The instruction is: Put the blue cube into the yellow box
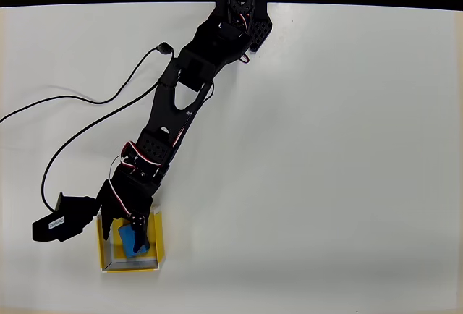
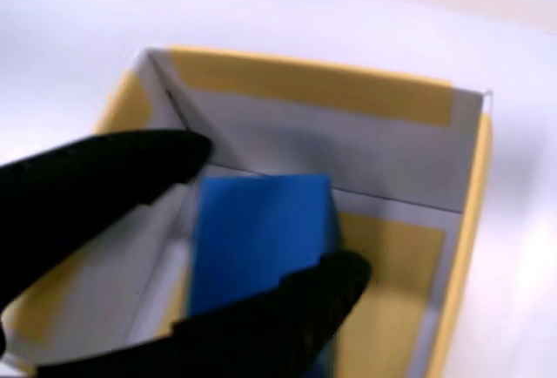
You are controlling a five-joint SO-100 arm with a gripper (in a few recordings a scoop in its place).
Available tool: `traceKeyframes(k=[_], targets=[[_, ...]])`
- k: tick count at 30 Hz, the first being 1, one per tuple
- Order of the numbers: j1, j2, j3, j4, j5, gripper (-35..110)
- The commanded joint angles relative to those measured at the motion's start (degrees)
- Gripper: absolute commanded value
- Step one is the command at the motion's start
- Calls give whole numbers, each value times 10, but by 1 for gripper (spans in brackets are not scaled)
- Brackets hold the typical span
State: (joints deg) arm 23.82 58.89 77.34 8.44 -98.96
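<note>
Claw (image 1: 124, 231) sits over the yellow box (image 1: 158, 242) at the lower left of the white table (image 1: 325, 169) in the overhead view, black arm (image 1: 181, 104) stretching down from the top edge. Jaws are partly open, one finger either side of the blue cube (image 1: 133, 242). In the wrist view the fingers (image 2: 96, 186) flank the blue cube (image 2: 257, 234), which is inside the yellow box (image 2: 383, 91); cannot tell if they actually grip it or if it rests on the floor. Black cable (image 1: 79, 100) runs across the table's left part.
</note>
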Motion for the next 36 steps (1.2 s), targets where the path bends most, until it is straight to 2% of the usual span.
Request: traceKeyframes(k=[1, 6, 12, 20, 22, 29, 36], targets=[[4, 266, 36, 69, 11, 19], [-16, 435, 118, 221, 15, 10], [-102, 621, 305, 278, 14, 3], [-240, 838, 572, 262, 1, 0], [-251, 876, 643, 225, -8, 0], [-275, 999, 814, 199, -4, 0], [-272, 1154, 971, 256, -11, 0]])
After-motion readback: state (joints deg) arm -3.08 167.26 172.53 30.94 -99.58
